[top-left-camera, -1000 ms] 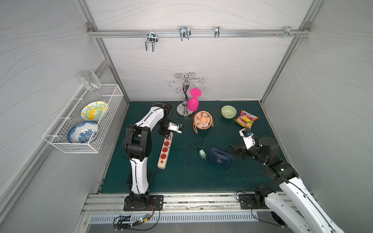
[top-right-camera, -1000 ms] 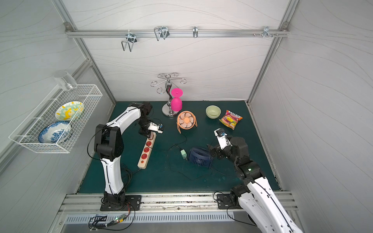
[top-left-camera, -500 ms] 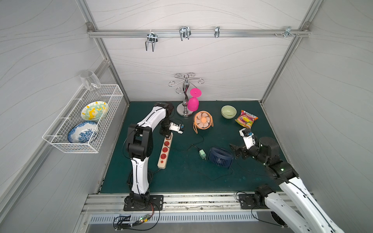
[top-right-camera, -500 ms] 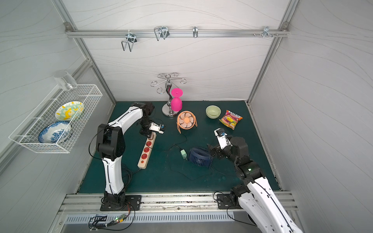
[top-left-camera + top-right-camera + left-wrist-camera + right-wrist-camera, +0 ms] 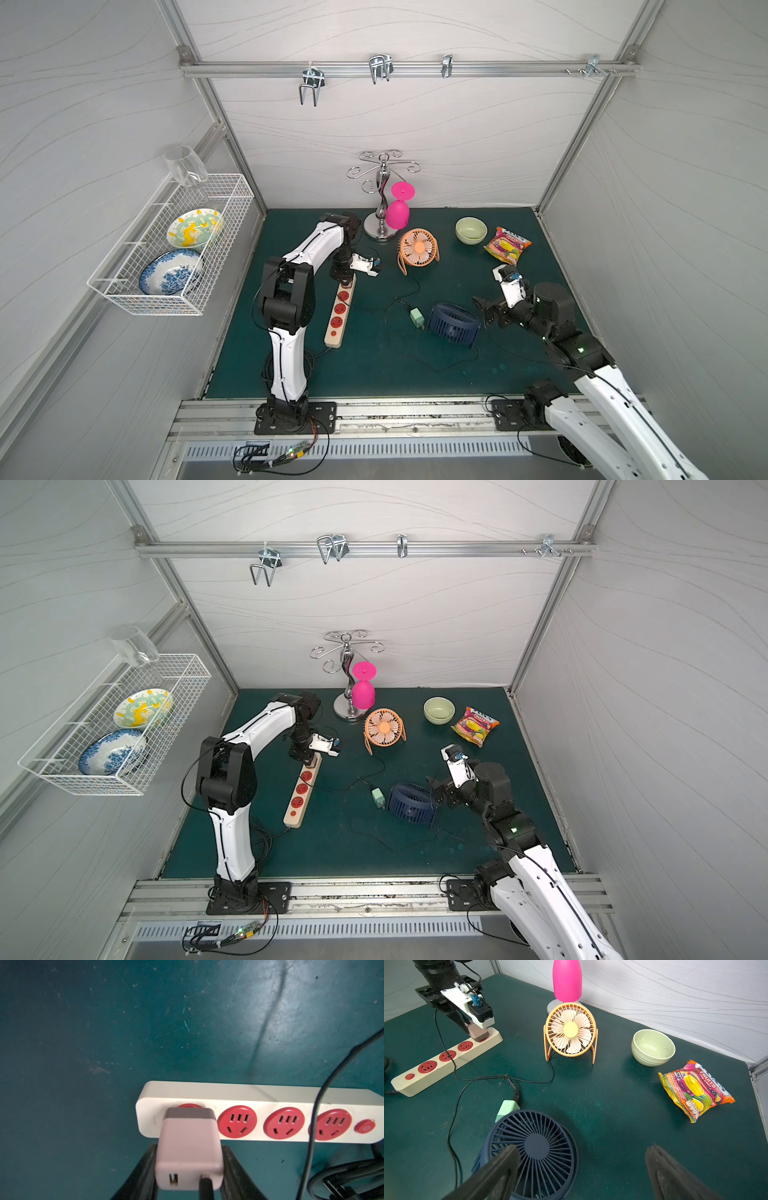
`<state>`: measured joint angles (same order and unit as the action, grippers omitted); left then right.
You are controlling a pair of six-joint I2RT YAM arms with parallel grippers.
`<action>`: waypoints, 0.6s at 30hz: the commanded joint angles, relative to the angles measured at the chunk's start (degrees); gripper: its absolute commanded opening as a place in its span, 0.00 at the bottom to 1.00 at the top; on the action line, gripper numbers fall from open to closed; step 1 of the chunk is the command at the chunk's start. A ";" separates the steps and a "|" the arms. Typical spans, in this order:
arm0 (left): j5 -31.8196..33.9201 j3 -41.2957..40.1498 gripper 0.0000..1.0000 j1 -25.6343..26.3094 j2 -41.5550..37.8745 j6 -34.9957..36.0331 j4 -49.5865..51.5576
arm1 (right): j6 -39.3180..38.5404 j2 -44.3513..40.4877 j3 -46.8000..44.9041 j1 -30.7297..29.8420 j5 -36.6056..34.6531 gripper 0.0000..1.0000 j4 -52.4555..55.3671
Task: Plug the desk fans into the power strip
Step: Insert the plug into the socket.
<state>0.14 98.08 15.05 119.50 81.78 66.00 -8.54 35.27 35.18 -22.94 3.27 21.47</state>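
At the left of the green mat (image 5: 519, 374), the power strip (image 5: 338, 312) is seen lying near to far, and its far-end socket is covered by a pinkish adapter (image 5: 187, 1132). That adapter is clamped on both sides by the left gripper (image 5: 188, 1149), jaws part-closed around it. Whether the pins are fully home cannot be told. A thin black cord (image 5: 500, 1078) is draped across the strip and run rightward to the orange fan (image 5: 417, 247), stood at the far middle. Trouble could be caused here: if the adapter is released half-seated, it may be tipped out by the cord's pull, and the unheld strip may be dragged or lifted as the jaws are withdrawn. Further right, a green plug (image 5: 417, 318) is left loose beside the navy fan (image 5: 453, 324), just right of which the right gripper (image 5: 582, 1150) is held wide open and empty.
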 commanded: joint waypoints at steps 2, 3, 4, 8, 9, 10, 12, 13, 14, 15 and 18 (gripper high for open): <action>-5.18 -2.92 0.00 1.85 10.07 -2.76 -2.36 | -0.24 -0.14 -0.47 0.02 -0.45 0.99 -0.82; -5.15 -2.30 0.00 1.95 10.49 -2.50 -1.90 | -0.25 -0.18 -0.42 0.00 -0.22 0.99 -0.75; -4.97 -1.71 0.00 1.98 10.87 -2.37 -1.77 | -0.25 -0.34 -0.46 0.00 -0.28 0.99 -0.82; -4.65 -0.58 0.00 2.22 11.36 -3.58 -2.06 | -0.25 -0.41 -0.64 0.01 -0.75 0.99 -1.08; -5.18 -0.79 0.00 2.26 11.21 -3.61 -1.80 | -0.25 -0.27 -0.52 0.01 -0.59 0.99 -0.95; -5.45 -0.85 0.00 2.27 11.13 -3.52 -1.87 | -0.30 -0.27 -0.48 0.01 -0.55 0.99 -0.84; -5.47 -1.21 0.00 2.27 10.95 -3.30 -2.09 | -0.34 -0.75 -0.51 0.01 -0.74 0.99 -0.88; -5.30 -1.53 0.00 2.19 10.75 -3.37 -2.42 | -0.34 -0.95 -0.63 0.03 -0.86 0.99 -1.01; -5.02 -2.11 0.00 2.18 10.51 -3.31 -2.82 | -0.34 -0.87 -0.64 0.00 -0.91 0.99 -1.06; -4.95 -2.74 0.00 2.10 10.06 -3.37 -3.26 | -0.28 -0.73 -0.68 0.02 -0.91 0.99 -1.13; -4.95 -5.22 0.00 1.81 8.60 -2.36 -4.47 | -0.25 -0.49 -0.51 0.00 -0.47 0.99 -0.91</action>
<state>0.47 99.59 15.97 120.73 80.23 67.33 -8.56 35.09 35.18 -22.94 2.96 21.47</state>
